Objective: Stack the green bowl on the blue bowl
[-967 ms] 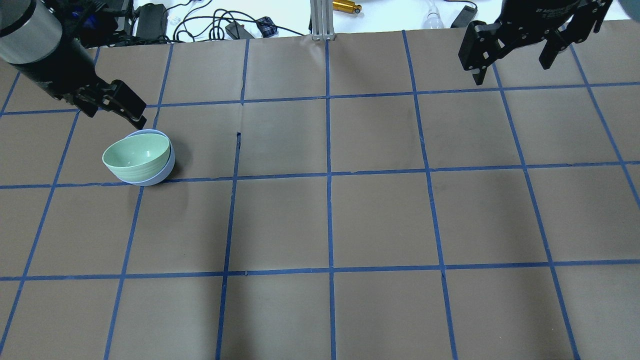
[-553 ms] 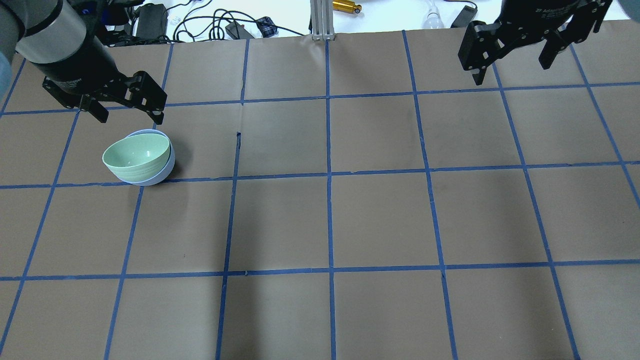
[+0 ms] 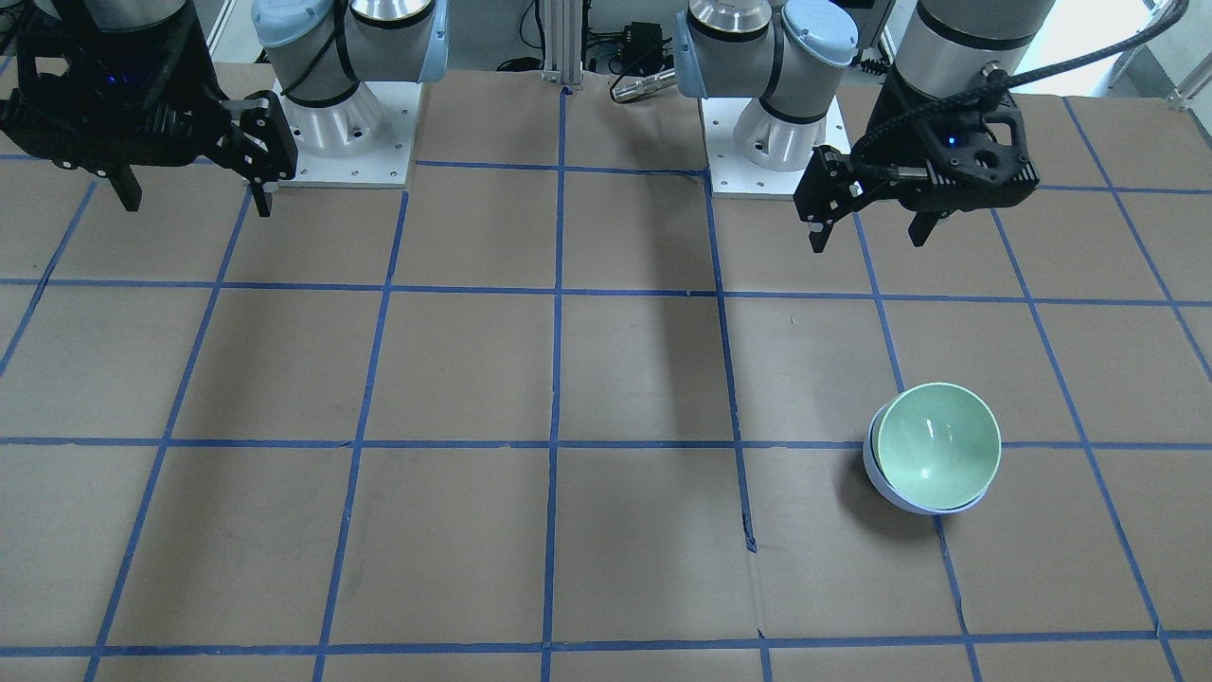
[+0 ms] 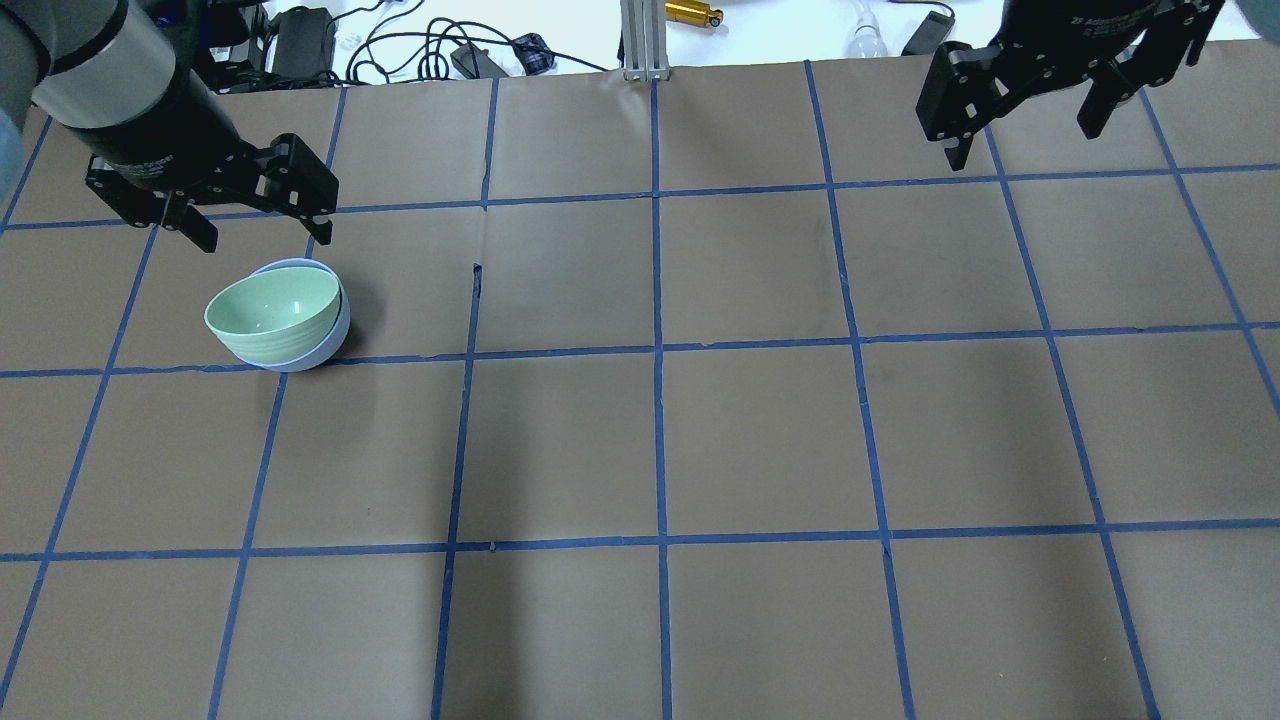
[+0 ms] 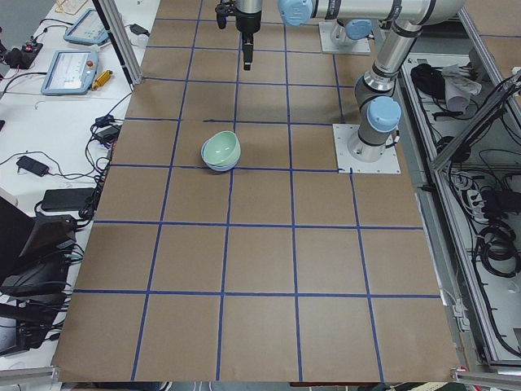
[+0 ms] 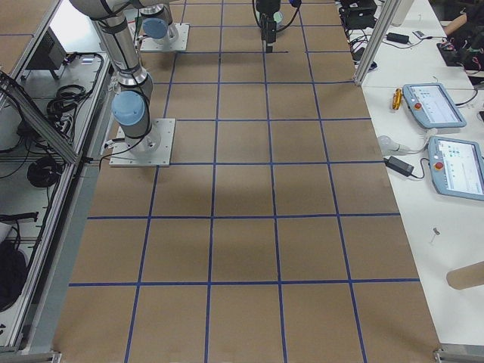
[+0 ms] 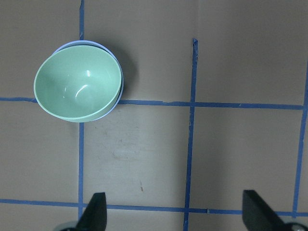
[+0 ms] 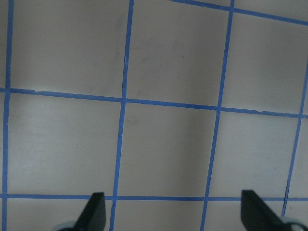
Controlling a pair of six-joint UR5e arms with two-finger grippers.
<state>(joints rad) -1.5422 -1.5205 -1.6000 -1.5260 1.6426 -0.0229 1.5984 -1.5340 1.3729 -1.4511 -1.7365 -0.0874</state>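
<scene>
"What's changed?"

"Your left gripper (image 4: 262,232) has lifted away from the bowls and turned. Its fingers are spread wide and empty. The green bowl (image 4: 272,312) sits nested in the blue bowl (image 4: 318,352), a little off-centre, on the table's (image 4: 760,440) left side."

"And the other arm?"

"Your right gripper (image 4: 1022,145) is also spread and empty, far right, well apart. The left is nearer. I judge the stack done, with open room all round to retreat."

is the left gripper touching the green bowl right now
Apart. In the left wrist view the green bowl sits well clear of the open left gripper, a plain gap between them.
</scene>
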